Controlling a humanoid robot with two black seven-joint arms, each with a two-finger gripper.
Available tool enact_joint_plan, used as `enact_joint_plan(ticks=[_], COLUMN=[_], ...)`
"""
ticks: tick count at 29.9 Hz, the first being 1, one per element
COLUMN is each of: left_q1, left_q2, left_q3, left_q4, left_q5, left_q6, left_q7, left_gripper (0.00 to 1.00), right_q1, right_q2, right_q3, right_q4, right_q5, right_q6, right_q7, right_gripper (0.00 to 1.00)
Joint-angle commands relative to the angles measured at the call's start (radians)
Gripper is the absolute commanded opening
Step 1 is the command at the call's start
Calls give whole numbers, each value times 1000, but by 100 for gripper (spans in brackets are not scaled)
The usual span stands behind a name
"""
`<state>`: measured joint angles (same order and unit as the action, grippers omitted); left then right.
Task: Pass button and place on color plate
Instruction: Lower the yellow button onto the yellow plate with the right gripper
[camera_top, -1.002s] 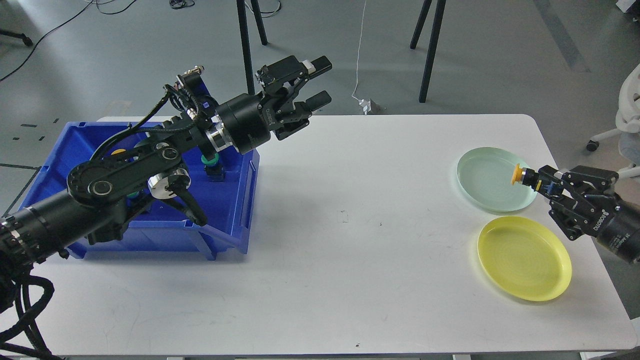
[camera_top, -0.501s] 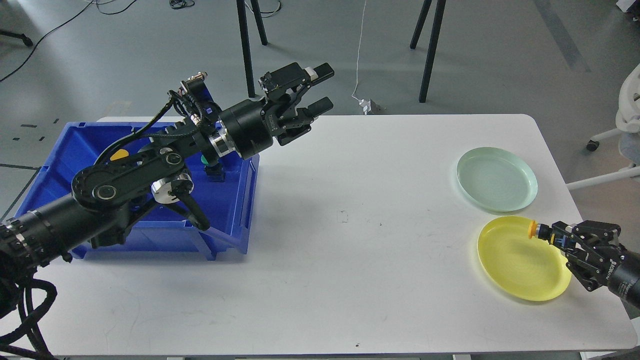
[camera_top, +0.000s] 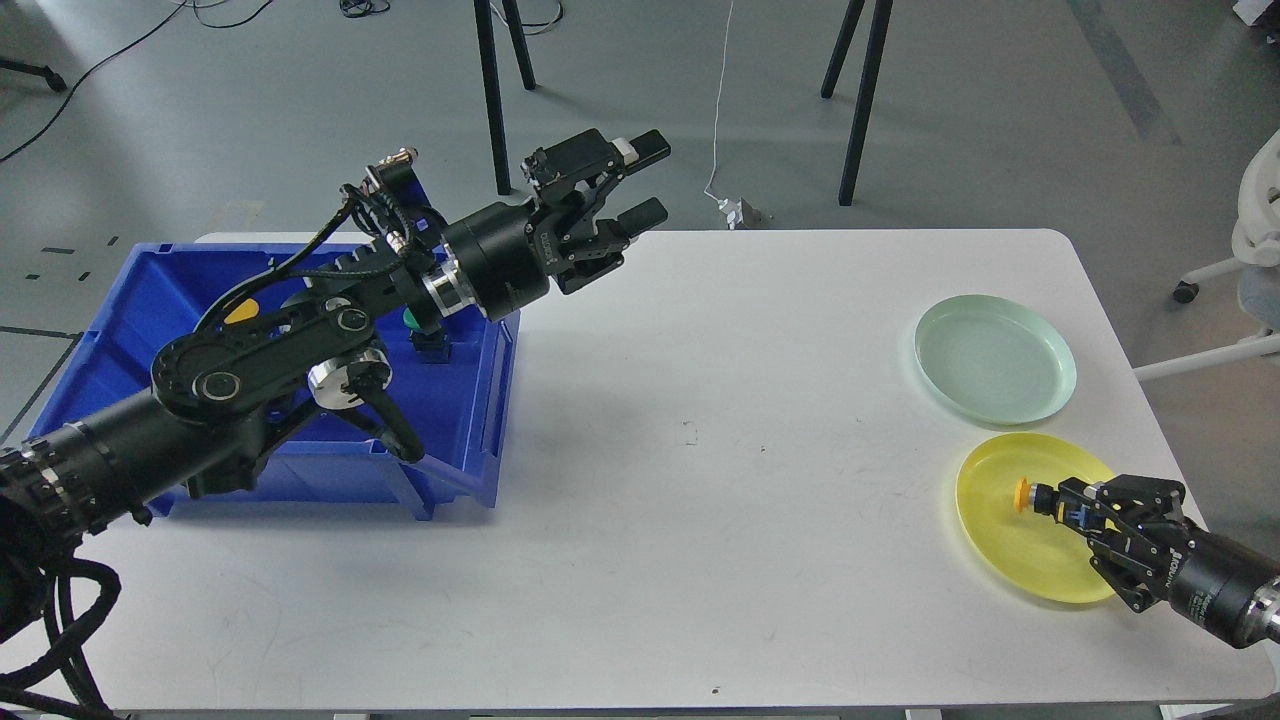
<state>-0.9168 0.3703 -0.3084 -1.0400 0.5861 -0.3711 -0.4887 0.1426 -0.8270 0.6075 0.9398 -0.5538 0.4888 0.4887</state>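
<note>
My right gripper (camera_top: 1062, 503) is shut on a yellow-capped button (camera_top: 1024, 495) and holds it over the middle of the yellow plate (camera_top: 985, 545) at the table's right front. A pale green plate (camera_top: 995, 358) lies just behind the yellow one. My left gripper (camera_top: 640, 180) is open and empty, raised above the table's back edge to the right of the blue bin (camera_top: 470, 400). In the bin a green-capped button (camera_top: 412, 322) and a yellow one (camera_top: 240, 311) show behind my left arm; the rest of the bin's contents are hidden.
The white table (camera_top: 700, 500) has a wide bare stretch between the bin and the plates. Black stand legs (camera_top: 860, 100) and a white cable (camera_top: 718, 110) are on the floor behind the table. A white chair (camera_top: 1255, 240) stands at the far right.
My right gripper has carried the yellow button from over the green plate forward and down to over the yellow plate. My left arm has shifted only slightly and stays open.
</note>
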Motion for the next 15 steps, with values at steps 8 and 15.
enact_joint_plan(ticks=[8,15], left_q1=[1,1], left_q2=[1,1], left_q3=[2,0], left_q4=[0,0], left_q5=[0,0], left_q6=[0,-2], left_q7=[0,0], left_gripper=[83,83], right_q1=[0,0], right_q2=[0,0], right_q3=[3,5], right_q4=[-4,-1], right_q5=[5,8], right_q6=[0,0], right_q7=[0,0], right_gripper=[52,60])
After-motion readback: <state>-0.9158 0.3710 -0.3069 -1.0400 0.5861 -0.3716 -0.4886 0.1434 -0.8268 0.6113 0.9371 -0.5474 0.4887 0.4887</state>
